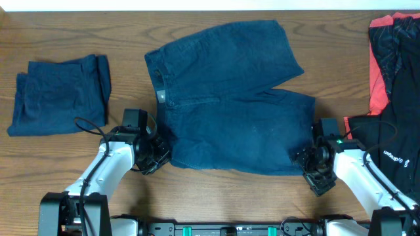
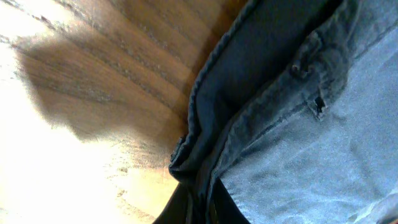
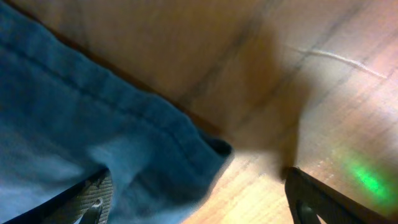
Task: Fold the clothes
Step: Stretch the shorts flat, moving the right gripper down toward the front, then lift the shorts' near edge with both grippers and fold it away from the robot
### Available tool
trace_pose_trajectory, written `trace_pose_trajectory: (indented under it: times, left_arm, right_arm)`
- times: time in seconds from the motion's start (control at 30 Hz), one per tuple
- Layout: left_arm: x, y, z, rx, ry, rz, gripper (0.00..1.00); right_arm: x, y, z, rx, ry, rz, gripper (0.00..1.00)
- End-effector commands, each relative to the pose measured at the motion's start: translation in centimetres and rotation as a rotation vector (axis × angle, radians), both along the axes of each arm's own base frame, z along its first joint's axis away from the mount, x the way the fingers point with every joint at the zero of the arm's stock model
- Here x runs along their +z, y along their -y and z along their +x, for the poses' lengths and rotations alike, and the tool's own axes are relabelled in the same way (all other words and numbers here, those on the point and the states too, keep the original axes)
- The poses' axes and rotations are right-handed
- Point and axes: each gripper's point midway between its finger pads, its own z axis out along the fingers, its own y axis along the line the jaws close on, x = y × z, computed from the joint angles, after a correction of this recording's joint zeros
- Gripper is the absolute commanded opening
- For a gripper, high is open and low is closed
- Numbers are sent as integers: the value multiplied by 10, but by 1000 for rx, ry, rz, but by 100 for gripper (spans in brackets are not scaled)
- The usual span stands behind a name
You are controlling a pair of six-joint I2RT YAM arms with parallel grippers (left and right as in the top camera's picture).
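Dark navy blue shorts [image 1: 230,105] lie spread flat in the middle of the table, waistband to the left, two legs to the right. My left gripper [image 1: 159,153] is at the near waistband corner and is shut on the shorts' cloth [image 2: 199,180]. My right gripper [image 1: 308,164] is at the near leg's hem corner. Its fingers [image 3: 199,202] are open, with the hem corner [image 3: 186,162] lying between them.
A folded navy garment [image 1: 60,94] lies at the far left. A black garment with coral-red panels [image 1: 394,72] lies at the right edge, next to my right arm. Bare wood lies along the near edge.
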Motion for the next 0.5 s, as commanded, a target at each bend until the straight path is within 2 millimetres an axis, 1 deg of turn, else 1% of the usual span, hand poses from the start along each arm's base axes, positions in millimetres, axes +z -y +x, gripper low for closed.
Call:
trace_pose_trajectory:
  times: [0.0,0.07,0.17,0.2,0.27,0.47]
  left_arm:
    - [-3,-4,-5,-34,4,24,6]
    - [-3,-4,-6,-47,3,25,6]
    - [-3,-4,-9,-67,-3,28,6]
    - [-3,-4,-11,-70,-9,28,6]
    - [-4,-4,-14,-72,-23,29,6]
    - [-4,-5,-21,-121,-32,33,6]
  right_arm:
    - [-11,1,4,-57,48,3,85]
    - [-11,1,7,-56,65,1,80]
    - [-11,1,9,-54,72,3,56]
    - [-11,1,9,-45,71,2,42]
    - [-11,0,9,-16,74,7,1]
    - [-11,-1,10,77,87,12,1]
